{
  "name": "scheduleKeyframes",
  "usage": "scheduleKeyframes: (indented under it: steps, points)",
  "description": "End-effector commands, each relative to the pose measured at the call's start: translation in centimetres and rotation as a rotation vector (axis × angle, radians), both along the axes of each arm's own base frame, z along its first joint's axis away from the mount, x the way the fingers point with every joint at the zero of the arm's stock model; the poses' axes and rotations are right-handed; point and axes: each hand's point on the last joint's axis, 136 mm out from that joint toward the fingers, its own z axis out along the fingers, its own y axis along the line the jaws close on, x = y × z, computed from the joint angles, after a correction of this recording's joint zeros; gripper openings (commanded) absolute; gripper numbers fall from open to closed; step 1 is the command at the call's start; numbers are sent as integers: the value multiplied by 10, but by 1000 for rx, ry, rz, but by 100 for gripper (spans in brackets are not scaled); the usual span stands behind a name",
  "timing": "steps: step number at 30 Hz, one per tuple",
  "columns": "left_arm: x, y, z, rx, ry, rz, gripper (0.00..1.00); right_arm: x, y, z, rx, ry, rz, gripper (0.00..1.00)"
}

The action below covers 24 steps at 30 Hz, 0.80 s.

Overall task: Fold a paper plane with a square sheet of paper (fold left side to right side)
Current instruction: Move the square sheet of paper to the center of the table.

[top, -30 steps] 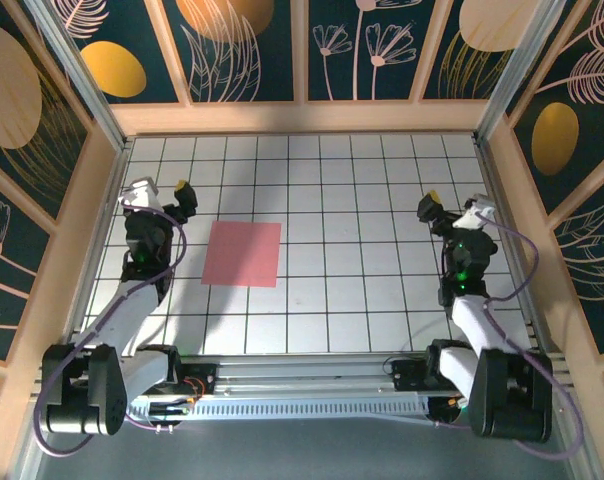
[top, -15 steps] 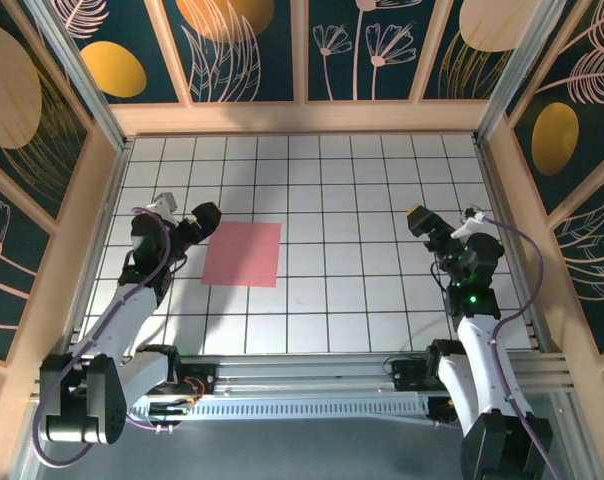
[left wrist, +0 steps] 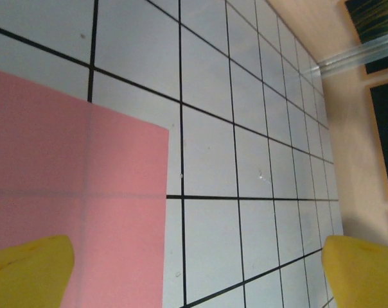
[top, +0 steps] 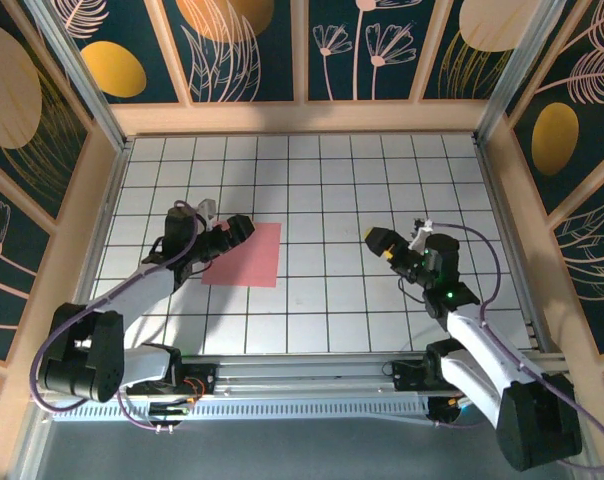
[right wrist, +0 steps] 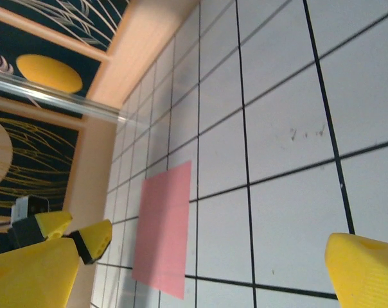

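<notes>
Pink paper flat on the tabletop, left tool over its far edge.
The square sheet of paper lies unfolded on the left half of the tabletop. The left tool, fingers spread wide and empty, hangs above the sheet's far edge. The right tool, equally spread and empty, is well apart to the right.

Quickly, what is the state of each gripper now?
Left gripper: open, holding nothing.
Right gripper: open, holding nothing.
</notes>
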Motion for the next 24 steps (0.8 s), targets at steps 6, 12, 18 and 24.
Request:
scheduleKeyframes:
  steps: [6, 12, 18, 24]
  points:
    - [8, -15, -15, -6, 64, -34, 99, 14, 10, 3, -46, -28, -17, 99]
    - [5, -19, -37, 10, 123, -52, 99, 16, 6, 0, -74, -23, -34, 99]
    - [3, -23, -52, 23, 169, -69, 99, 18, 3, -1, -93, -16, -49, 99]
    - [0, -30, -63, 37, 207, -90, 99, 21, -2, 0, -131, -13, -70, 99]
